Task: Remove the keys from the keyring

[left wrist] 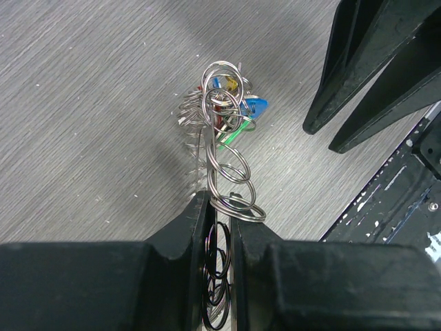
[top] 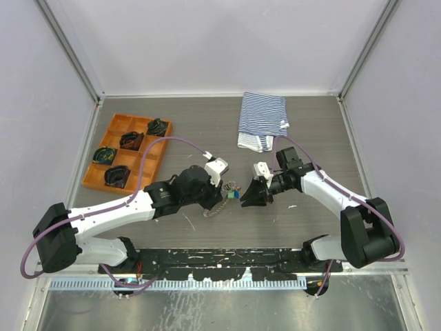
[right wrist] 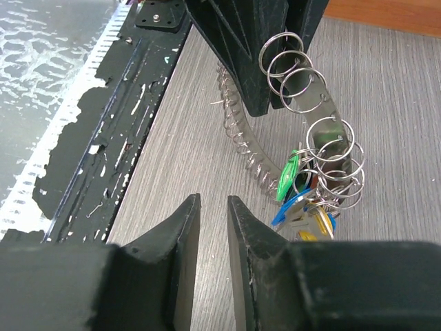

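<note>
1 keyring is pinched over the table by the left gripper, keys bunched at its free end; next, 1 key must be seized by the right gripper, jaws slightly parted.

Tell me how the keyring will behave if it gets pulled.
Likely floppy: the keyring is a bendy strip with rings through its holes, sagging in a curve from the left gripper. Probably light, being a thin strip with wire rings. The keys bunch at its far end, so they would likely swing and tangle.
</note>
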